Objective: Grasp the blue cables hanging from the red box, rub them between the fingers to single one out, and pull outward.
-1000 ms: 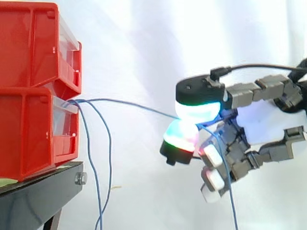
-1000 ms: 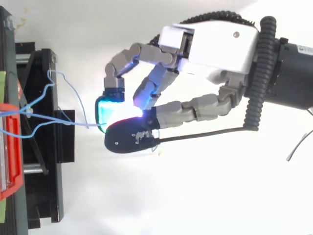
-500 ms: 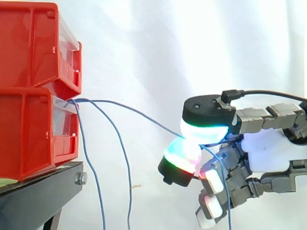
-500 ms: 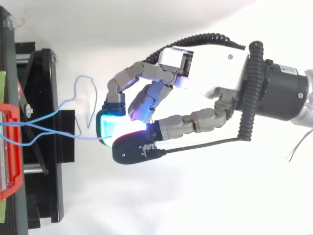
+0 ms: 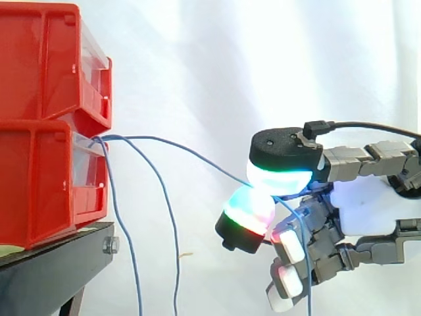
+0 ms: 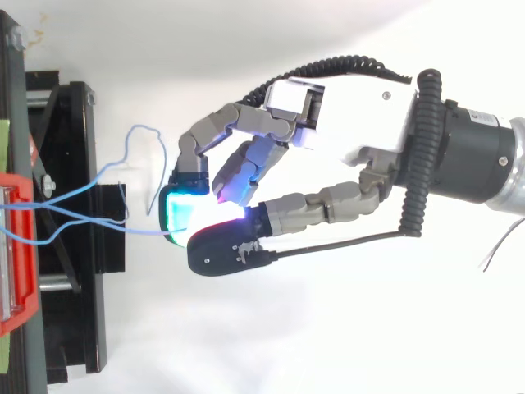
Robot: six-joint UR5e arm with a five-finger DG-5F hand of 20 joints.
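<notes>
White curtain (image 5: pixel 197 66); fingers (image 5: pixel 279 178) pinch one blue cable (image 5: pixel 197 157), loose cables (image 5: pixel 128 230) dangle beside red bins (image 5: pixel 39 178).

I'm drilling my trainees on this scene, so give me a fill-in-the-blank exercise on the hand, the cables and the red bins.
The hand pinches between its fingers a cable coloured ____. That cable comes out of the ____ red bin of the two stacked. That bin rests on a stand coloured ____.
Missing words: blue; lower; black.
</notes>
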